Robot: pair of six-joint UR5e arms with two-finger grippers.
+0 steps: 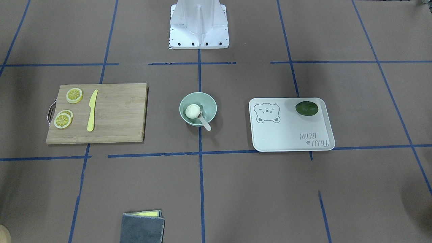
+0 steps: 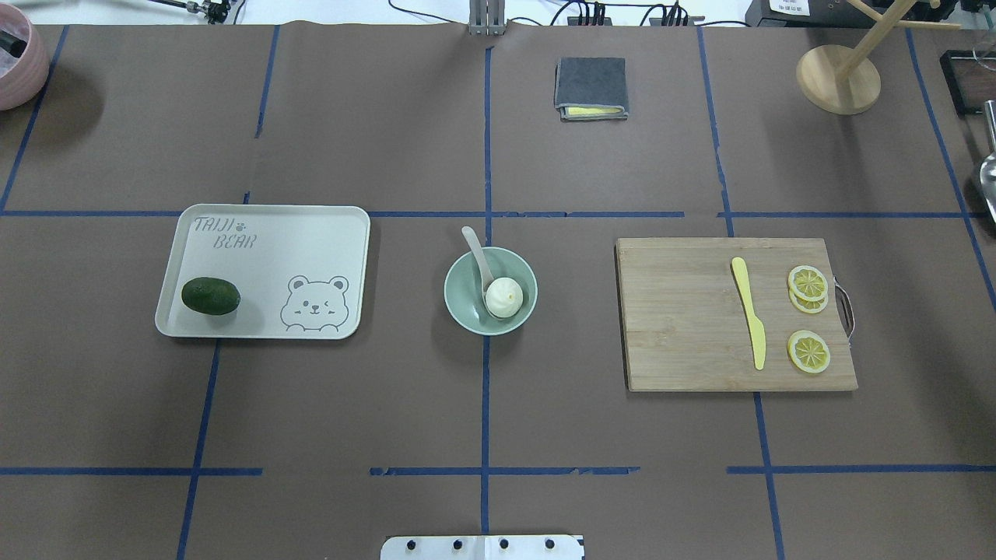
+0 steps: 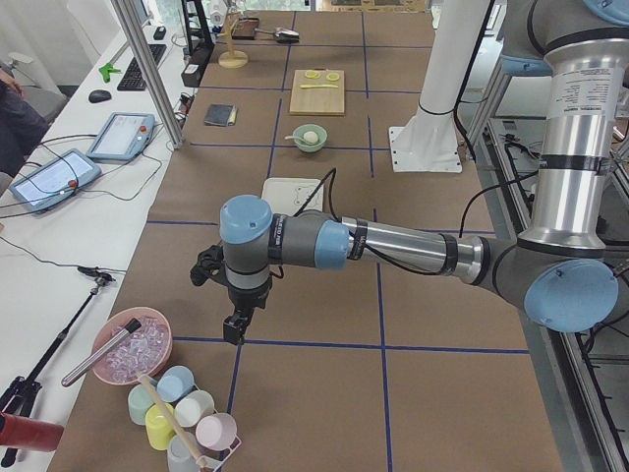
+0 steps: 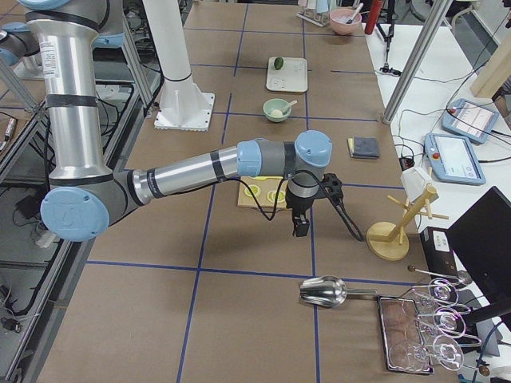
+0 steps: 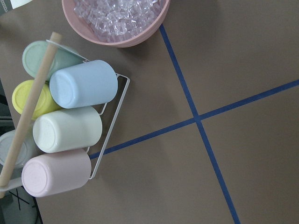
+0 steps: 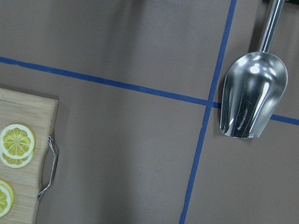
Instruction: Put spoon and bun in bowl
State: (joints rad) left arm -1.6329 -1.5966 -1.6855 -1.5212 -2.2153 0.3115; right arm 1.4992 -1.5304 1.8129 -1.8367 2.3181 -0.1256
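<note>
Spoon [image 2: 476,257] handle juts over bowl [image 2: 459,311] rim, bun [image 2: 504,298] inside.

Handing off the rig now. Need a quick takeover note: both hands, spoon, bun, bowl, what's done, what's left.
Left hand: hangs over the table's left end near the cup rack. It is open.
Right hand: hangs over the right end near the metal scoop. It is open too.
Bun: sits inside the bowl at table centre.
Spoon: scoop in the bowl under the bun, handle leaning out over the rim.
Done: both items are in the bowl.
Left: nothing apparent.
</note>
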